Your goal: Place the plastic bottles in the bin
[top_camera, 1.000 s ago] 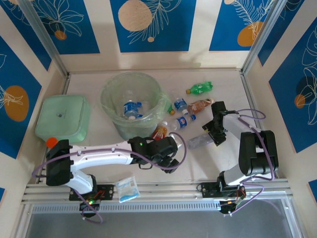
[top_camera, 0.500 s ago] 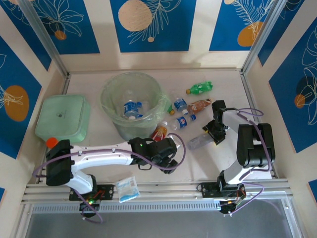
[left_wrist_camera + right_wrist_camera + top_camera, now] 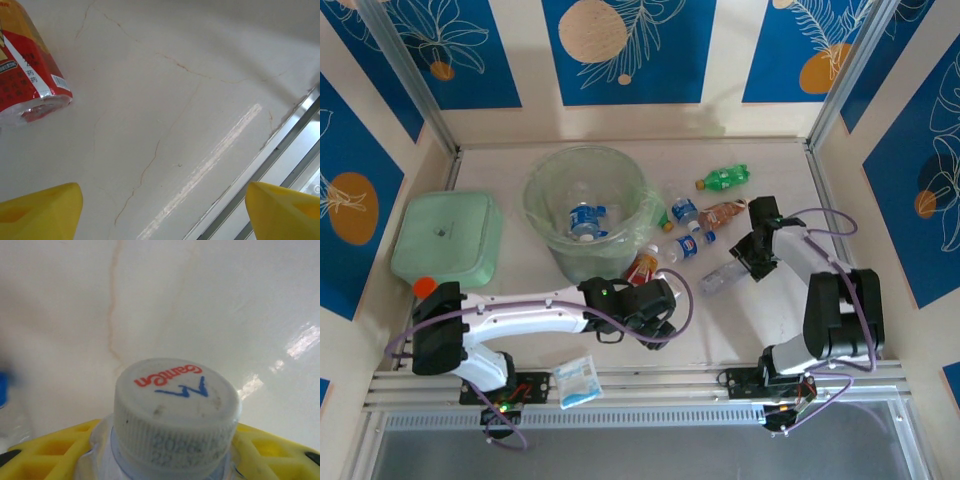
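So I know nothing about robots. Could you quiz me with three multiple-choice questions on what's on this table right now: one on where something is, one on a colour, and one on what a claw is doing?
1. In the top view, where is the square lidded box relative to the bin?
A) inside it
B) to its left
C) to its right

2. What colour is the cap of the bottle in the right gripper?
A) white
B) green
C) black

3. How is the left gripper?
A) shut on a bottle
B) shut on nothing
C) open, with nothing between its fingers

Answers:
1. B: the box lies on the table to the left of the bin.
2. A: the right wrist view shows a white ribbed cap between yellow fingers.
3. C: the left wrist view shows the yellow fingertips wide apart over bare table.
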You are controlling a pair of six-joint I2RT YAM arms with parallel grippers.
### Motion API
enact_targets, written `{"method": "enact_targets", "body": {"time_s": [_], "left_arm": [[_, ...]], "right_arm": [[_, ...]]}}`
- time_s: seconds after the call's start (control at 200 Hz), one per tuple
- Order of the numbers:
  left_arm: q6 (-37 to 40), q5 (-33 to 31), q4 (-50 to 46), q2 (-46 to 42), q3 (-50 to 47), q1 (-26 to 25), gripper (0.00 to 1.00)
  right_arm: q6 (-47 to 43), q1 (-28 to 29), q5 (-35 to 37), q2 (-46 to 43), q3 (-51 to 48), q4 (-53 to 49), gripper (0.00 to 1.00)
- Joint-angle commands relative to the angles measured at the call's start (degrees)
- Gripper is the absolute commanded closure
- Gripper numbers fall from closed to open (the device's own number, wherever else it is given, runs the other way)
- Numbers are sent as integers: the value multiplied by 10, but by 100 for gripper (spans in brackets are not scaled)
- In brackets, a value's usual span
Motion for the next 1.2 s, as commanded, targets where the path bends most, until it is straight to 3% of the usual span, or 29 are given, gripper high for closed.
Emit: {"method": "enact_targets", "body": {"time_s": [0.0, 0.17, 0.47, 0.82, 1.19], "left_arm": [[-4, -19, -24, -29, 15, -1, 16], [-15, -52, -35, -55, -2, -1, 16], [-63, -88, -65, -137, -62, 4, 15], [-79, -79, -33, -131, -85, 7, 15], [-81, -81, -24, -133, -100, 8, 15]], "right_arm": [[-10, 10, 20, -39, 17, -33, 46], [-22, 49, 53, -110, 81, -100, 47], [-47, 160, 102, -150, 344, -198, 47], [-141, 333, 111, -22, 558, -86, 47], [-210, 408, 83, 149, 706, -32, 47]]}}
